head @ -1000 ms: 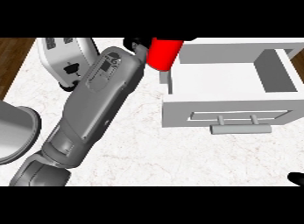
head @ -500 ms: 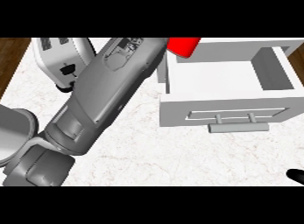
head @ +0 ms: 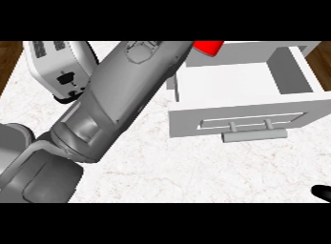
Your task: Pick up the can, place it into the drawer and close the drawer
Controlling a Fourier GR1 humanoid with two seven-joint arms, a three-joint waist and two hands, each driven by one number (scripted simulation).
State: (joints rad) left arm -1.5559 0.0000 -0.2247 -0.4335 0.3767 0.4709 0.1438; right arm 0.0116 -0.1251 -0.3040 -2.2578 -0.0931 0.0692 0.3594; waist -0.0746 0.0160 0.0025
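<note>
A: Where is the can (head: 209,46) at this moment?

B: Only a small red part of it shows, at the far edge of the counter (head: 196,167), just over the far left corner of the drawer (head: 245,102). I cannot tell if it is inside the compartment or above it.

A: And the drawer itself?

B: It is pulled open on the right side of the counter. Its white front panel with the handle faces the near edge, and the inside looks bare.

A: Which arm is near the can?

B: The left forearm (head: 111,105). It goes diagonally from the near left corner up to the far edge and ends beside the can. The left hand itself is not visible, so I cannot tell if its fingers are apart or clamped on the can.

A: What about the right hand (head: 330,192)?

B: Only a black tip shows at the near right corner. Its fingers I cannot judge.

A: Anything else on the counter?

B: A toaster (head: 58,66) stands at the far left corner, partly behind the forearm.
</note>
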